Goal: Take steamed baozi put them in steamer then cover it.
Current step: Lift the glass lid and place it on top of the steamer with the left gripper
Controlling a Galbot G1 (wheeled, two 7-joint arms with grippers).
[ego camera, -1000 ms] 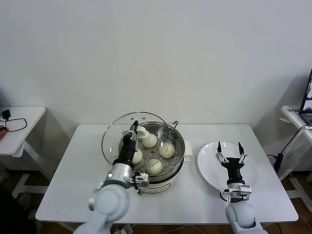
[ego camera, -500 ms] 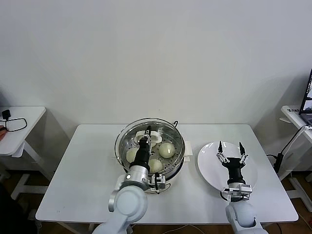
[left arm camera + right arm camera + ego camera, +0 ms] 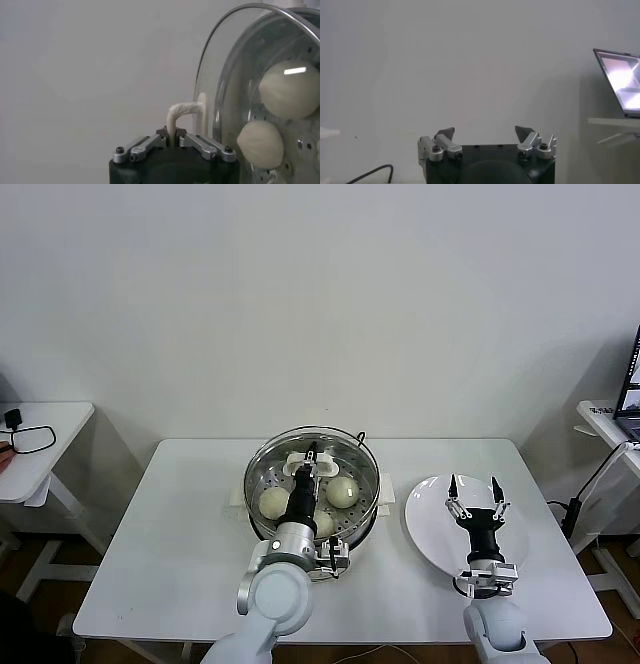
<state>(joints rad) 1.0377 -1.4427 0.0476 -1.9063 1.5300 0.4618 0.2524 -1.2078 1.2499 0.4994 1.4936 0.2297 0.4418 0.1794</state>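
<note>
While the left claw [image 3: 311,456] pinches the white handle [image 3: 185,114] of the glass lid [image 3: 312,471], the lid sits over the steamer [image 3: 366,502] at the middle of the table [image 3: 170,534], so the covering step looks nearly done. From here it seems centred on the rim, though whether it is fully seated I cannot tell. The next move probably calls for letting go of the handle and lifting the claw straight off without dragging the lid sideways. The right claw [image 3: 472,494] hovers spread over the white plate [image 3: 428,534] on the right, idle. By count: one steamer, one lid, one bare plate, and three buns [image 3: 343,491] visible through the glass; a fourth may hide behind the arm.
</note>
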